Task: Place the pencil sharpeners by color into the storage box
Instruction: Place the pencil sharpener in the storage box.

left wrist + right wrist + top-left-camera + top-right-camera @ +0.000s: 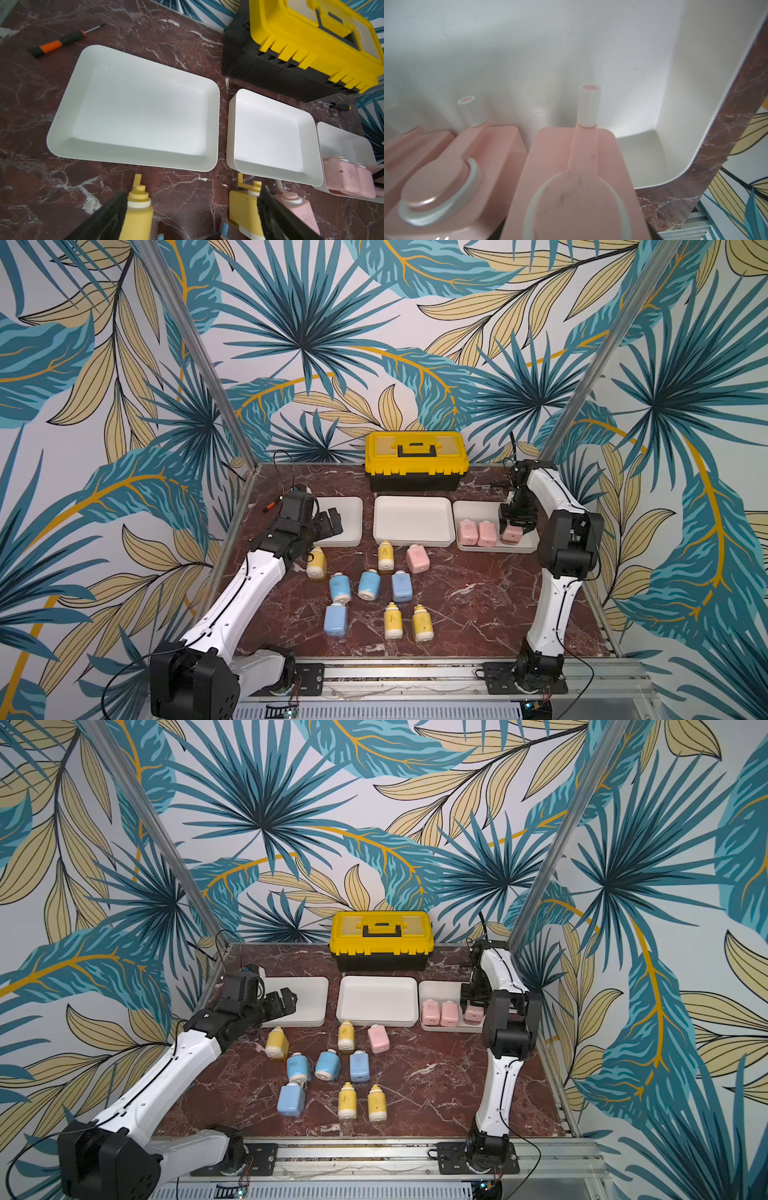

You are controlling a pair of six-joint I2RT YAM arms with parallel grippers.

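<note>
Inside the right tray, the right gripper has its jaws closed on a pink sharpener, just beside two other pink sharpeners lying there. Above the near edge of the left tray the left gripper hovers, jaws spread wide, holding nothing. On the table in front of the middle tray lie a fourth pink sharpener, four yellow sharpeners and four blue sharpeners.

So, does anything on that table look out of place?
Two tools lie loose on the table: an orange-and-black screwdriver beside an empty white tray, and a smaller screwdriver by the yellow toolbox. Neither belongs to the sorting. One pink sharpener also has dark smudges.
</note>
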